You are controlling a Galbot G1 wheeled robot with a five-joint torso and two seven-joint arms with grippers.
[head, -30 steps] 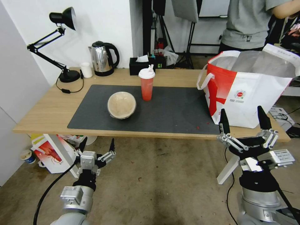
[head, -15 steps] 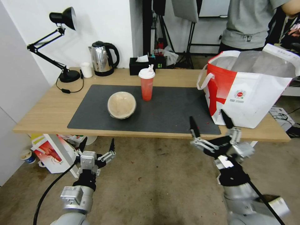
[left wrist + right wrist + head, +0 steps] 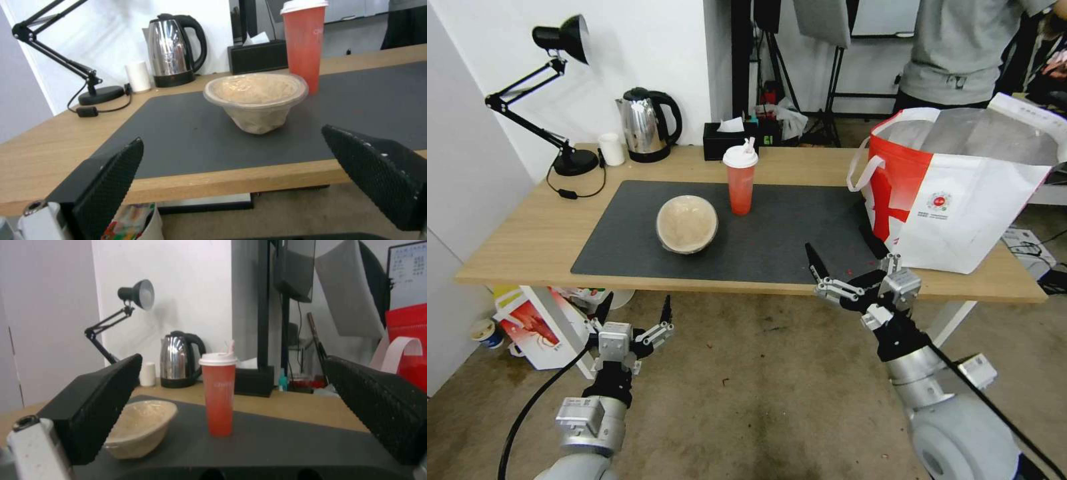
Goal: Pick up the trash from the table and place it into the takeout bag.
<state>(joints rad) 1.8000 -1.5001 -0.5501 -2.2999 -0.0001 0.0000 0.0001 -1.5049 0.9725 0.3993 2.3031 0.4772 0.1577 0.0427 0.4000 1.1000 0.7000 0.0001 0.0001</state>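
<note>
The right end effector (image 3: pixel 844 257) is spread wide and holds nothing, at the table (image 3: pixel 520 240) edge facing the drink cup (image 3: pixel 740 180). The left end effector (image 3: pixel 634 312) is in front of the table, a little above its top, also wide and empty.

Bright even indoor light, soft shadows on the wall; wrist views softly blurred, head view edges bowed

White wall (image 3: pixel 647 47), stained concrete floor (image 3: pixel 747 400)

On the worktop (image 3: pixel 520 247) the mat (image 3: pixel 787 240) sits mid-way, bowl (image 3: pixel 686 223) left of the drink cup (image 3: pixel 740 180). Takeout bag (image 3: pixel 960 193) at the right end, kettle (image 3: pixel 646 125) and lamp (image 3: pixel 560 93) along the back-left edge.
</note>
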